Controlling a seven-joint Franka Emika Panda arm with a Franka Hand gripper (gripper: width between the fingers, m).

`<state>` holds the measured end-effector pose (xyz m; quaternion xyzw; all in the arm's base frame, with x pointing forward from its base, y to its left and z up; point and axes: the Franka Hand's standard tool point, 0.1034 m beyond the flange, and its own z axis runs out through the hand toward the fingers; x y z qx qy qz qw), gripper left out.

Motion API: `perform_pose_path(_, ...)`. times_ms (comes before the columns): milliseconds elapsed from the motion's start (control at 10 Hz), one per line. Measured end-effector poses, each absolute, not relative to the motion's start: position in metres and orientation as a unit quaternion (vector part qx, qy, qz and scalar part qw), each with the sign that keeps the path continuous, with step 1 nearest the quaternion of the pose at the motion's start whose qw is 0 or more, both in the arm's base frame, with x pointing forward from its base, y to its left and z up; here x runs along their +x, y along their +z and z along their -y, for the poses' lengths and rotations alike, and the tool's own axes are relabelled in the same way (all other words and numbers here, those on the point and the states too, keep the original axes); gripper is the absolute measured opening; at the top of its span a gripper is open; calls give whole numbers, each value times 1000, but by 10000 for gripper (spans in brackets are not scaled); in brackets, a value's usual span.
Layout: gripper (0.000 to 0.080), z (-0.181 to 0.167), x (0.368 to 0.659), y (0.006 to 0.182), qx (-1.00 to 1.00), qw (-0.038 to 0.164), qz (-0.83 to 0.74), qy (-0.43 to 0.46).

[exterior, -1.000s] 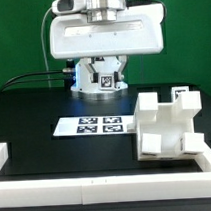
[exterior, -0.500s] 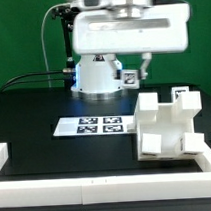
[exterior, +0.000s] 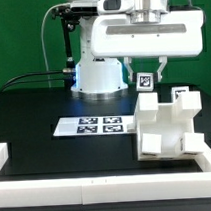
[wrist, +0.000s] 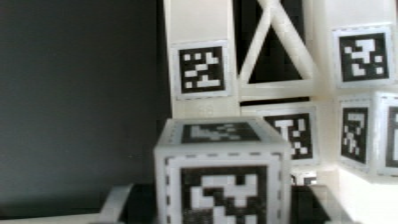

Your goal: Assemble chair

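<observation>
Here the chair (exterior: 167, 125), a partly built white blocky structure, sits on the black table (exterior: 34, 117) at about four o'clock in the exterior view, against the white rail (exterior: 108, 189) on the right side. At its eleven o'clock the gripper (exterior: 145, 73) hangs above it, jaws part-closed on a small white block (exterior: 140, 37) with tags. The step looks like carrying this block to the chair; next it needs lining up over the posts and lowering. The marker board (exterior: 91, 125) lies at nine o'clock.
</observation>
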<state>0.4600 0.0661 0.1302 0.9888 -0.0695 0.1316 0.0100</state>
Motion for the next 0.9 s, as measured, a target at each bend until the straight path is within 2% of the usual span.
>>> perform_pose_path(400, 284, -68, 466, 110, 987, 0, 49, 153)
perform_pose_path(700, 284, -64, 472, 112, 987, 1, 48, 153)
perform_pose_path(900, 284, -75, 479, 125, 990, 3, 47, 131)
